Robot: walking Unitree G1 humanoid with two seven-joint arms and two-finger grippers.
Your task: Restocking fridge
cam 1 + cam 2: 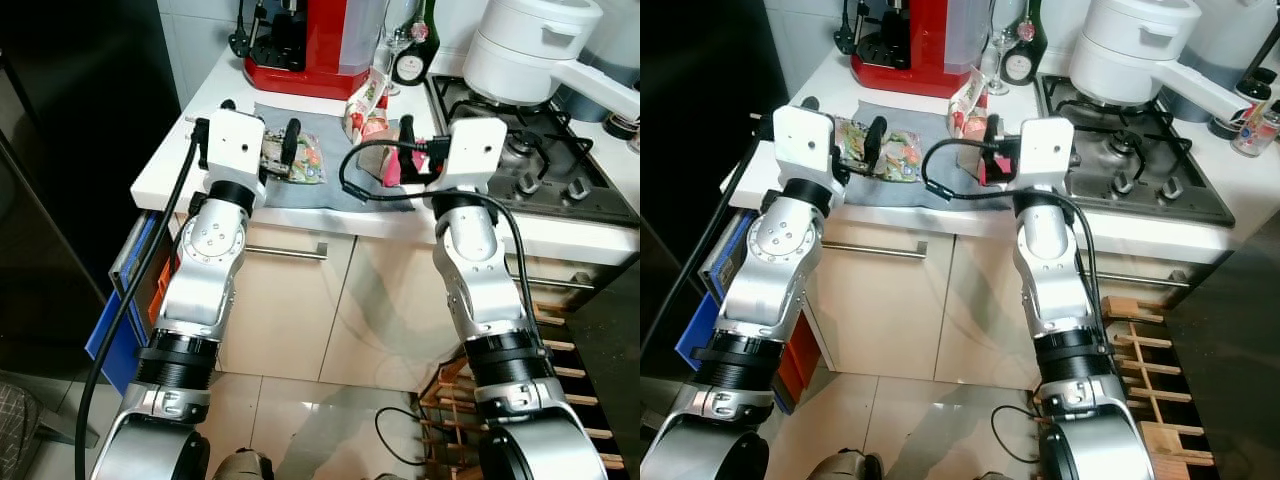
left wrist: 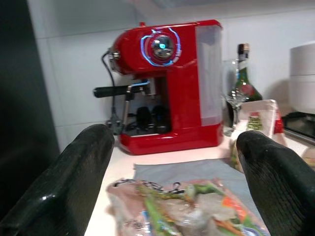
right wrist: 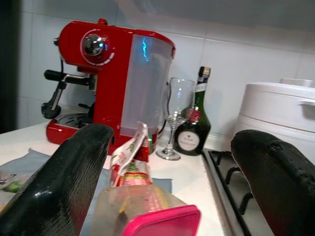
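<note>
Both grippers, left gripper (image 2: 172, 162) and right gripper (image 3: 170, 162), hover wide open and empty over the vegetable bag (image 1: 300, 157) and pink-lidded container (image 3: 147, 216) on the counter (image 1: 175, 160); restocking appears barely begun.

Both arms extended forward, left pincer (image 2: 172, 162) open, right pincer (image 3: 170, 162) open

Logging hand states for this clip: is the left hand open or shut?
Open. The left hand has its black fingers spread wide either side of the vegetable bag, apparently not touching it.
</note>
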